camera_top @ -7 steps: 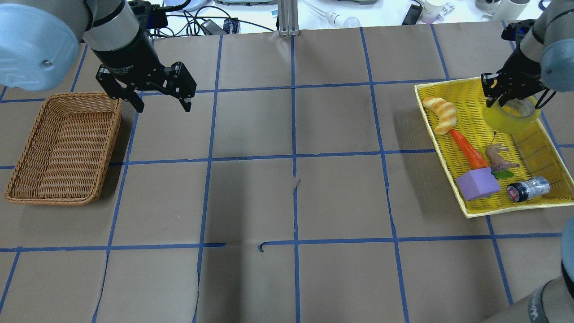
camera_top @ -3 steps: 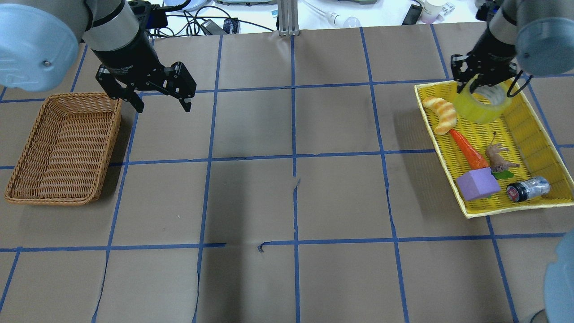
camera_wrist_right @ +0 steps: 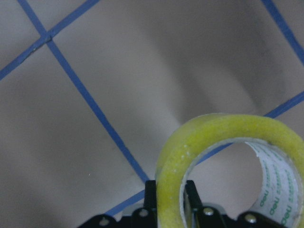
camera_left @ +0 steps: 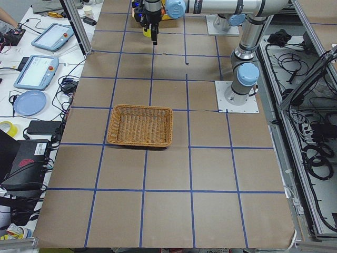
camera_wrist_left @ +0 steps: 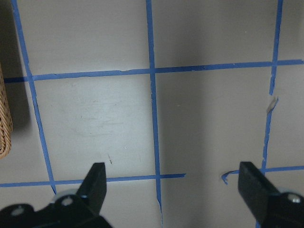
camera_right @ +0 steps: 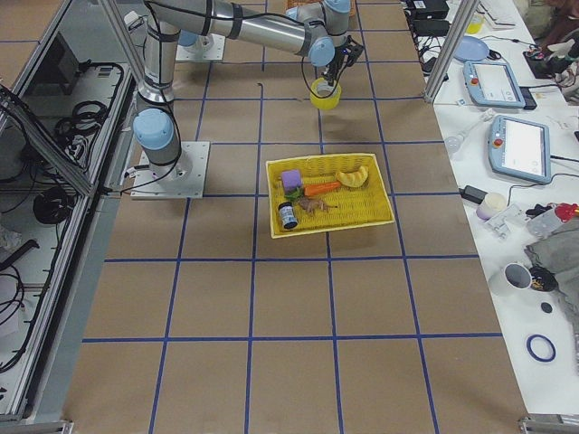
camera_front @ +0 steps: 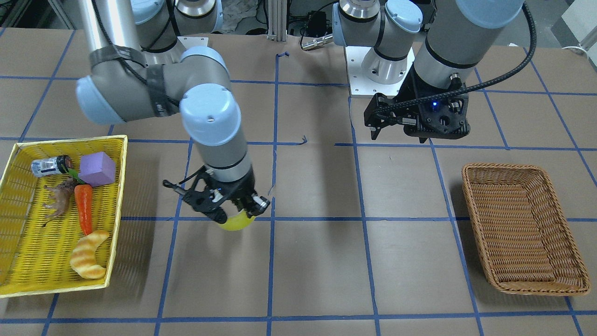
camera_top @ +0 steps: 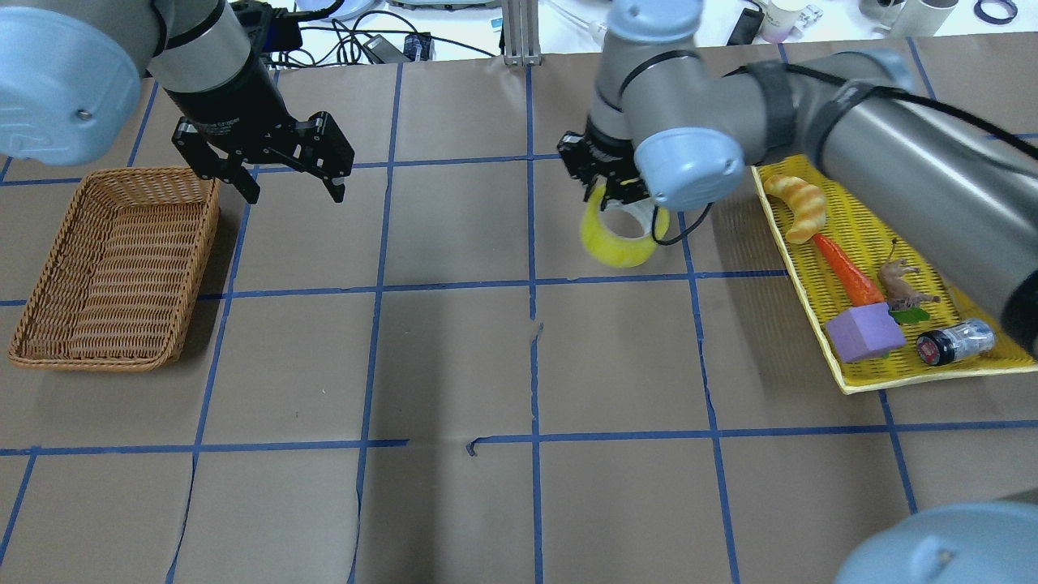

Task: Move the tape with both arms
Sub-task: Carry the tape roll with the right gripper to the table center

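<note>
The yellow tape roll (camera_top: pixel 616 239) hangs flat in my right gripper (camera_top: pixel 610 191), above the table just right of centre. The right gripper is shut on the roll's wall, one finger inside the core and one outside, as the right wrist view shows the tape (camera_wrist_right: pixel 213 137) and gripper (camera_wrist_right: pixel 169 190). It also shows in the front view (camera_front: pixel 237 223) and the right side view (camera_right: pixel 324 92). My left gripper (camera_top: pixel 296 195) is open and empty, held above the table beside the wicker basket (camera_top: pixel 207 243); the left wrist view shows its gripper (camera_wrist_left: pixel 173 175) over bare paper.
A yellow tray (camera_top: pixel 924 381) at the right holds a croissant toy (camera_top: pixel 799 207), a carrot (camera_top: pixel 847 268), an animal figure (camera_top: pixel 900 284), a purple block (camera_top: pixel 864 332) and a small bottle (camera_top: pixel 953 341). Blue tape lines grid the brown paper table.
My right arm has carried the tape out of the yellow tray and leftward to near the table's middle. The left arm has not moved.
</note>
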Tool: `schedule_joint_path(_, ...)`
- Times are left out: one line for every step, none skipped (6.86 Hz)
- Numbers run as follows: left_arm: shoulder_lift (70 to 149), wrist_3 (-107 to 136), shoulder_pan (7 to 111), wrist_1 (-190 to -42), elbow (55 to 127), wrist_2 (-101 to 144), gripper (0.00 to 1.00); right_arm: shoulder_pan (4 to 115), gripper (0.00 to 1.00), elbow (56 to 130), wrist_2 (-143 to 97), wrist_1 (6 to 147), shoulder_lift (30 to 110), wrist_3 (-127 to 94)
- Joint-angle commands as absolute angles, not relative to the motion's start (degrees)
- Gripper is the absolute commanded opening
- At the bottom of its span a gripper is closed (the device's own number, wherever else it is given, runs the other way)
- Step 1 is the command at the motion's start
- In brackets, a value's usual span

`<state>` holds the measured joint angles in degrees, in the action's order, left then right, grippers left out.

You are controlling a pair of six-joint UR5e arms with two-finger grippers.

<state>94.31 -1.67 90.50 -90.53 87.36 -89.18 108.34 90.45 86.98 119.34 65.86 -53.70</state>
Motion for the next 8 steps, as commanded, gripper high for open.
schedule_joint_path(94.3,-1.8,90.2,-90.5,87.4,-89.1,1.00,118.3,0.00,90.4,86.9,123.3,61.5,-66.4)
schedule_joint_path(94.3,-1.8,90.1,-90.5,87.4,-89.1,1.00,119.9,0.00,90.4,86.8,123.7,59.8,-68.7)
schedule_joint_path(94.3,-1.8,89.9,-90.5,87.5,-89.1,1.00,121.0,0.00,90.5,85.9,123.7,58.9,-69.2)
schedule_joint_path(94.3,-1.8,89.9,-90.5,87.7,-89.1,1.00,121.4,0.17,90.5,85.3,123.7,58.9,-70.4)
schedule_joint_path(94.3,-1.8,89.9,-90.5,87.8,-89.0,1.00,121.3,0.53,90.3,86.0,123.7,59.9,-69.8)
schedule_joint_path(94.3,-1.8,89.9,-90.5,87.9,-89.1,1.00,120.7,0.59,90.3,86.0,122.7,62.6,-65.9)
schedule_joint_path(94.1,-1.8,89.9,-90.5,88.3,-89.2,1.00,118.1,0.65,90.7,86.1,121.7,65.5,-60.9)
schedule_joint_path(94.1,-1.8,89.9,-90.5,88.6,-89.0,1.00,112.0,0.69,90.0,86.0,117.6,68.7,-52.9)
